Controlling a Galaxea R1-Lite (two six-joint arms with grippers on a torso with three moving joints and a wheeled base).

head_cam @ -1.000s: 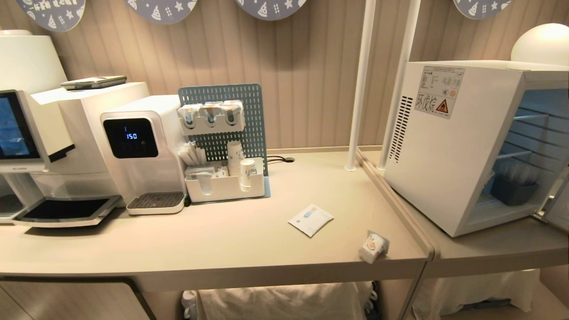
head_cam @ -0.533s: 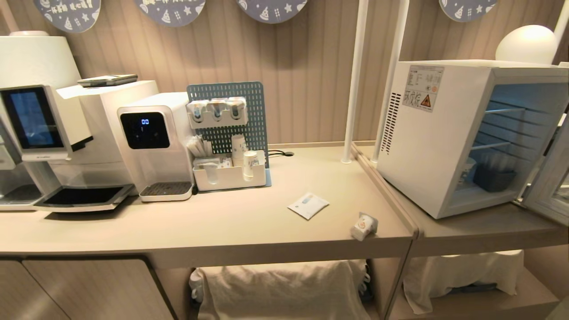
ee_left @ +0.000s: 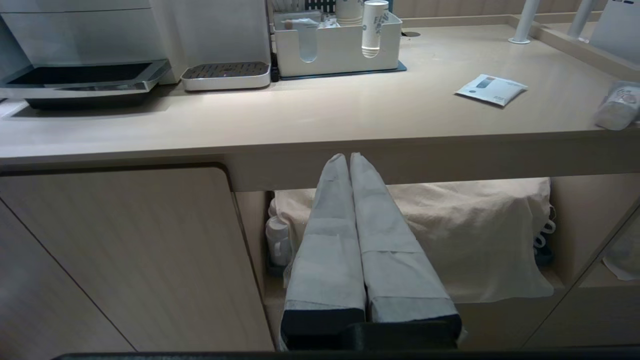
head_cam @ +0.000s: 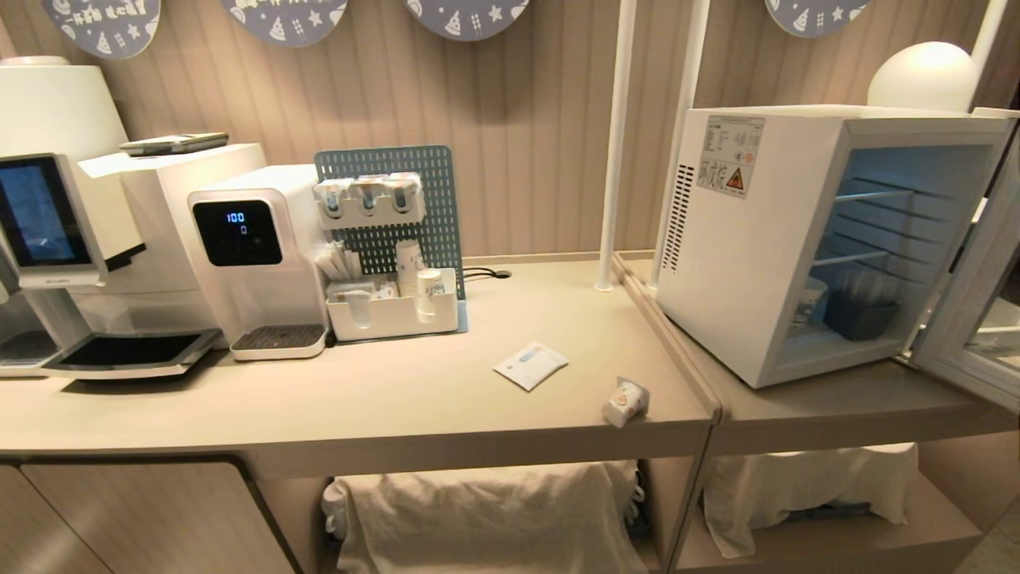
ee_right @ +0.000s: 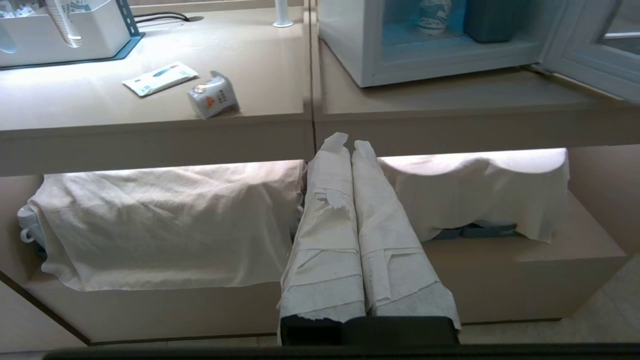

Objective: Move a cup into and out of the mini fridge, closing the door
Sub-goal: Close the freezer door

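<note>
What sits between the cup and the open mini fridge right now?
Only bare counter and the seam where the two tabletops meet, in the head view: the cup lies tipped near the front edge, the mini fridge beyond the seam.

The cup (head_cam: 625, 401) lies tipped near the counter (head_cam: 398, 399) edge — mini fridge (head_cam: 765, 239) open.

We see the cup (head_cam: 624, 401), a small white one with orange-red print and a squarish foil lid, lying tipped on its side near the front edge of the tabletop (head_cam: 414, 414). The white mini fridge (head_cam: 765, 247) stands well apart to its right, its inside lit bluish and showing wire shelves. Its grey-framed glass door (head_cam: 968, 319) is swung wide open on the right.
</note>
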